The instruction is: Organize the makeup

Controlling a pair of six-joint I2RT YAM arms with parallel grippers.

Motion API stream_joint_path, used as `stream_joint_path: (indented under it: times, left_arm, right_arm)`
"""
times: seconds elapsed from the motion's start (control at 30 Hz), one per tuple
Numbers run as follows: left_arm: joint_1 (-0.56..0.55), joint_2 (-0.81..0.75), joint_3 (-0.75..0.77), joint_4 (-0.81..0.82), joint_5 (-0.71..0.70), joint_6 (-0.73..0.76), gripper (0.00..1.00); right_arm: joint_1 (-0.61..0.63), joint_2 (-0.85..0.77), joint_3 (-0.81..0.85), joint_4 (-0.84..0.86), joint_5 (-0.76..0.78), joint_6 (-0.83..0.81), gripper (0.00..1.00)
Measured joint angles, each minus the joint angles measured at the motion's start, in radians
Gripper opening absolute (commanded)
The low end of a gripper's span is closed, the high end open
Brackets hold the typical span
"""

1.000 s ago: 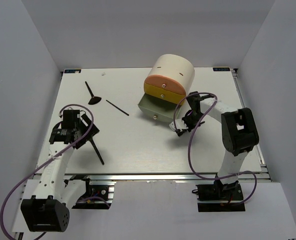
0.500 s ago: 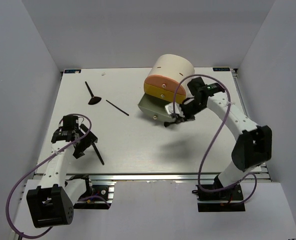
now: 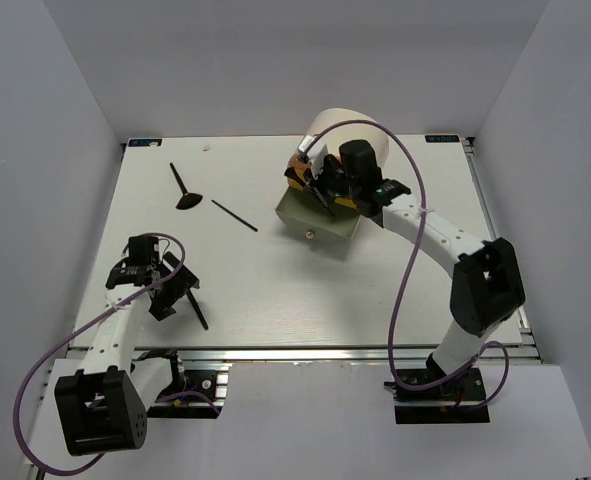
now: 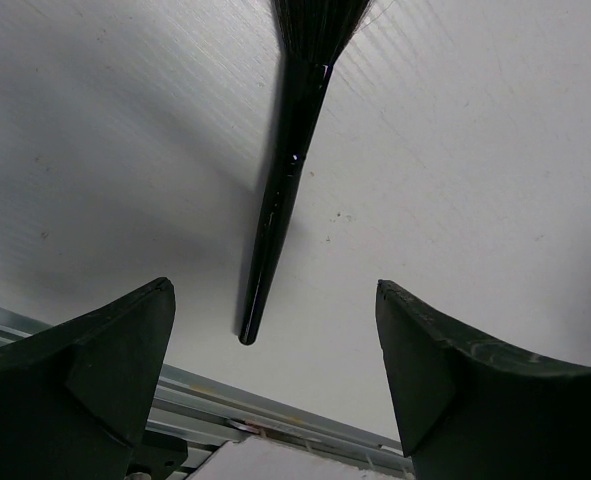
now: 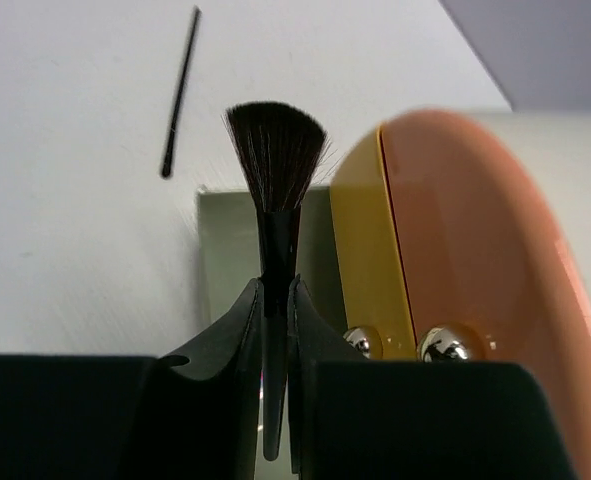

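My right hand clamps the fan brush, bristles above the drawer unit's open green drawer; I should lower it well inside before letting go. My left hand hangs spread over another brush, far from the unit.

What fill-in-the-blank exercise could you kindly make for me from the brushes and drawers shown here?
The fan brush is held by the ____ gripper.
On the drawer unit, only the ____ drawer is pulled out.
The left gripper hangs with its fingers ____ above a black brush lying on the table.
Missing words: right; green; open.
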Motion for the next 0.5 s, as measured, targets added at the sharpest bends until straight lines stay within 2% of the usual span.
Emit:
stream_joint_path:
  times: [0.1,0.13,0.23,0.27,0.3,0.33,0.5]
  left_arm:
    - [0.000,0.000,-0.002,0.001,0.006,-0.002,0.90]
    - [0.000,0.000,-0.002,0.001,0.009,-0.002,0.90]
    - [0.000,-0.001,-0.002,0.001,0.010,-0.002,0.90]
    - [0.000,-0.001,-0.002,0.001,0.010,-0.002,0.90]
    - [0.000,-0.001,-0.002,0.001,0.010,-0.002,0.90]
    - [0.000,0.000,-0.002,0.001,0.011,-0.002,0.90]
    - [0.000,0.021,-0.007,0.007,0.013,-0.002,0.84]
  right_arm:
    - [-0.003,0.058,-0.022,0.024,0.060,0.014,0.01]
    - [-0.002,0.067,-0.029,0.027,0.076,0.010,0.13]
    - [-0.002,0.077,-0.030,0.020,0.099,-0.021,0.36]
    - [-0.002,0.077,-0.030,0.013,0.098,-0.035,0.50]
    - [-0.002,0.077,-0.030,0.008,0.095,-0.044,0.54]
    - [-0.002,0.077,-0.030,0.003,0.091,-0.056,0.58]
    - [-0.002,0.074,-0.032,-0.036,0.059,-0.089,0.61]
